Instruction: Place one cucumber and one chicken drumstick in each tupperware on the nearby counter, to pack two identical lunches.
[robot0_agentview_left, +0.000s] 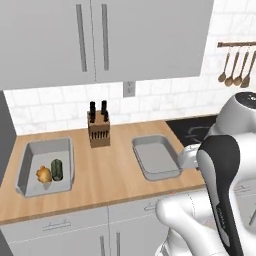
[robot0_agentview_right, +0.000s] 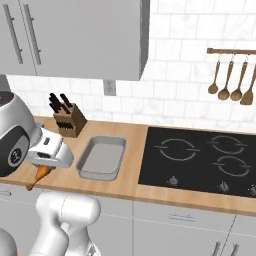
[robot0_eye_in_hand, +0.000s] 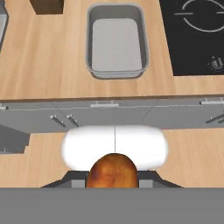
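The counter (robot0_agentview_left: 100, 175) runs long and light brown over pale grey cabinet fronts, with the knife block (robot0_agentview_left: 98, 131) standing at its back edge as the handiest marker. To the right of the knife block, past the near box, the black cooktop (robot0_agentview_right: 200, 160) sits flush in the wood. Left of the knife block lies one tupperware (robot0_agentview_left: 45, 166), holding a cucumber (robot0_agentview_left: 57, 169) and, touching it on the side away from the block, a chicken drumstick (robot0_agentview_left: 44, 174). Right of the knife block and a little nearer the front edge lies the other tupperware (robot0_agentview_left: 156, 157), its floor bare. The gripper (robot0_agentview_right: 44, 169) hangs out in front of the counter edge, forward of the knife block, clamped on a second chicken drumstick (robot0_agentview_right: 40, 174) whose thin bone end points down and whose rounded end fills the gap between the fingers in the hand view.
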